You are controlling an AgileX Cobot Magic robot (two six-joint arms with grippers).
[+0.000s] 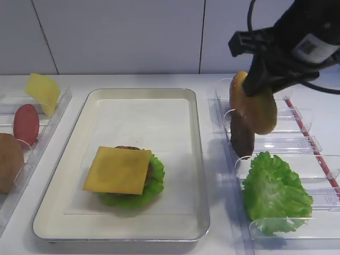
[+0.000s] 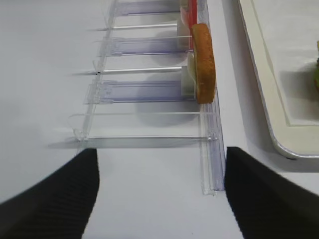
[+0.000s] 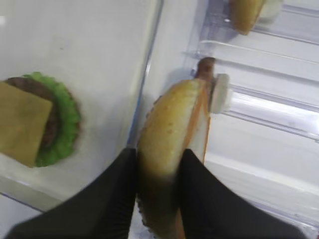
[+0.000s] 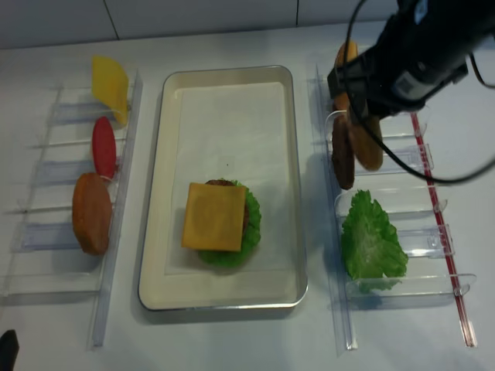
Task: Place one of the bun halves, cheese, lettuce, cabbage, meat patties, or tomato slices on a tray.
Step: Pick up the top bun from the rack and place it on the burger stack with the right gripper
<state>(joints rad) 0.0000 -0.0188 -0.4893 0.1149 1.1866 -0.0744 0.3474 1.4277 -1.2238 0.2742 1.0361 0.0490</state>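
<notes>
My right gripper [image 3: 158,172] is shut on a golden-brown bun half [image 3: 172,132], held on edge over the right rack, just right of the tray [image 1: 201,175]. In the high view the same bun half [image 1: 261,111] hangs beside a dark meat patty [image 1: 241,137]. On the tray's paper liner lies a stack with a cheese slice [image 1: 118,170] on top, a patty edge and lettuce [image 1: 155,183] under it. My left gripper [image 2: 162,172] is open over bare table at the near end of the left rack, holding nothing.
The right clear rack [image 1: 297,143] also holds another bun half [image 1: 236,87] and a lettuce leaf [image 1: 275,191]. The left rack [image 4: 116,255] carries a cheese slice [image 4: 108,83], a tomato slice [image 4: 103,145] and a bun half [image 4: 91,212].
</notes>
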